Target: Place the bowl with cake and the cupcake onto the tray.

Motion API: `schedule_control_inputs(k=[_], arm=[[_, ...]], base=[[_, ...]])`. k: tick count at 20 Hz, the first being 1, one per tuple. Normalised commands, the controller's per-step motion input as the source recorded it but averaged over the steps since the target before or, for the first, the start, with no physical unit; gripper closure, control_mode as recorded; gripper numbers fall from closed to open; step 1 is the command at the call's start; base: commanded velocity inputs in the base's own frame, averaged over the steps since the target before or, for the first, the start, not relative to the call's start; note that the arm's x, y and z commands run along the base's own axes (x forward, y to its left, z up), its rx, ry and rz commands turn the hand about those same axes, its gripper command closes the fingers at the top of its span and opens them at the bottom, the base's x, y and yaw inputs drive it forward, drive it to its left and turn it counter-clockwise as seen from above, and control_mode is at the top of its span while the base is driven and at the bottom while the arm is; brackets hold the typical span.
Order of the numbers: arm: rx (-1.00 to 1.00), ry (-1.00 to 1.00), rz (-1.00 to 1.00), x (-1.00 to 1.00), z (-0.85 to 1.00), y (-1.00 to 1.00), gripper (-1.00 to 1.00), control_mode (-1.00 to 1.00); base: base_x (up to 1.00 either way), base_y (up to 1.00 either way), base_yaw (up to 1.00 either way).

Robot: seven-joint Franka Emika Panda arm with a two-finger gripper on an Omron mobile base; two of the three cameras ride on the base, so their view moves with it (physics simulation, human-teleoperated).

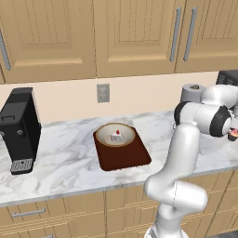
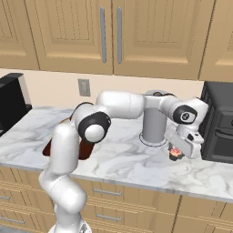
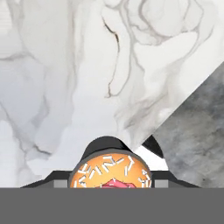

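- In the hand view, the cupcake (image 3: 111,173) sits at the bottom centre, its pale orange top flecked with white sprinkles and a pink-red blob in the middle; the gripper (image 3: 111,183) pinches it between its dark fingertips (image 3: 61,184).
- Behind it in that view spreads the marble counter (image 3: 65,78), with the grey floor beyond its edge at the right.
- In the right base view, the gripper (image 2: 176,154) hangs at centre right, just above the counter (image 2: 123,159), with the cupcake (image 2: 174,153) held under it.
- In the left base view, the cupcake (image 1: 232,135) peeks out at the right edge, beside the arm's dark joint.
- The tray (image 1: 122,153) lies at the centre of the left base view on the counter (image 1: 65,158), well apart from the cupcake.
- The bowl with cake (image 1: 115,135) rests on the tray's far half, the white slice and red cherry inside.
- A black coffee machine (image 1: 19,130) stands at the left.
- A grey paper-towel roll (image 2: 154,123) stands upright behind the gripper.
- A dark appliance (image 2: 219,123) fills the right edge.
- A wall outlet (image 1: 103,93) and wooden cabinets (image 1: 135,32) sit farthest back.
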Motion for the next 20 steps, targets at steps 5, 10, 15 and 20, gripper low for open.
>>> schedule_control_inputs(k=[5,10,15,20], arm=[[-0.1,-0.1,0.14,-0.26,0.15,1.0,1.0,-1.0],[-0.13,-0.01,0.12,0.05,0.12,0.97,1.0,-1.0],[-0.1,0.02,0.22,0.02,-0.07,0.88,1.0,-1.0],[-0.07,0.01,0.27,0.03,-0.18,0.82,1.0,-1.0]], base=[[0.0,0.0,0.0],[0.0,0.0,0.0],[0.0,0.0,0.0],[0.0,0.0,0.0]])
